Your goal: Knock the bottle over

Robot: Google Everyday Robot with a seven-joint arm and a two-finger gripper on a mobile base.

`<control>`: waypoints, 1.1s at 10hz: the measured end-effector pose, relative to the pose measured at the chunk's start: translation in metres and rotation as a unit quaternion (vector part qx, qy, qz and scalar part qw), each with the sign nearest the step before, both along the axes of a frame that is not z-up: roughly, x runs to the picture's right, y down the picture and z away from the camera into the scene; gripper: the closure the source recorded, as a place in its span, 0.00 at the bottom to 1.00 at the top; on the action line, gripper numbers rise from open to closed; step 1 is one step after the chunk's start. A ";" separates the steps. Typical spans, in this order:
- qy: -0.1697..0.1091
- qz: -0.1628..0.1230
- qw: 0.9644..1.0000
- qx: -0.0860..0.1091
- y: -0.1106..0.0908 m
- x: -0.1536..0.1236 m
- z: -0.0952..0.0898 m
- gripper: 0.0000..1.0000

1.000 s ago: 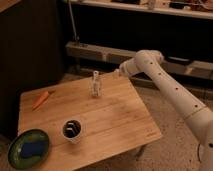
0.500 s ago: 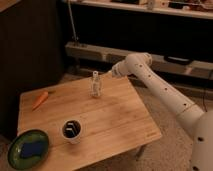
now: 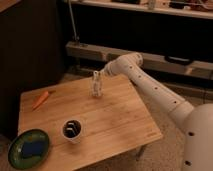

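Just beside the tool (image 3: 103, 74) stands the bottle (image 3: 96, 85).

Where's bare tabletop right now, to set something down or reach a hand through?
Largest bare patch: right half of the table, bordered by the bottle, the cup and the right edge. Smaller one between the carrot and cup. Crowded: far edge, where the gripper sits by the bottle, and front-left corner with the plate.

The gripper (image 3: 102, 73) hangs at the far edge of the pale wooden table (image 3: 120, 120). Just to its left stands the small clear plastic bottle (image 3: 96, 85). Further left lies an orange carrot (image 3: 41, 99). Well in front of the gripper are a white cup (image 3: 73, 131) and a green plate (image 3: 20, 149).
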State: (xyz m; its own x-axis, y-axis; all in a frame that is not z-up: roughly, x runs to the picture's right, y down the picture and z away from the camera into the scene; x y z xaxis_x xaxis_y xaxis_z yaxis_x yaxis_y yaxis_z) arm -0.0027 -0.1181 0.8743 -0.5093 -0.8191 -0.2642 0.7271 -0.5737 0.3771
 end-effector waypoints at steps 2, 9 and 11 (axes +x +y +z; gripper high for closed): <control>0.007 -0.014 0.999 0.028 -0.010 0.002 0.001 0.96; -0.074 -0.059 0.995 0.032 -0.019 -0.003 0.024 0.96; -0.163 -0.115 0.980 -0.008 -0.004 -0.020 0.009 0.96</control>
State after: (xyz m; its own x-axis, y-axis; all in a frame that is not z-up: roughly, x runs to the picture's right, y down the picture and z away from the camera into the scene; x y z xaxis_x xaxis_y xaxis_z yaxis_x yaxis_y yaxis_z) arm -0.0229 -0.1222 0.8834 -0.5716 -0.6975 -0.4321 0.4179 -0.7007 0.5783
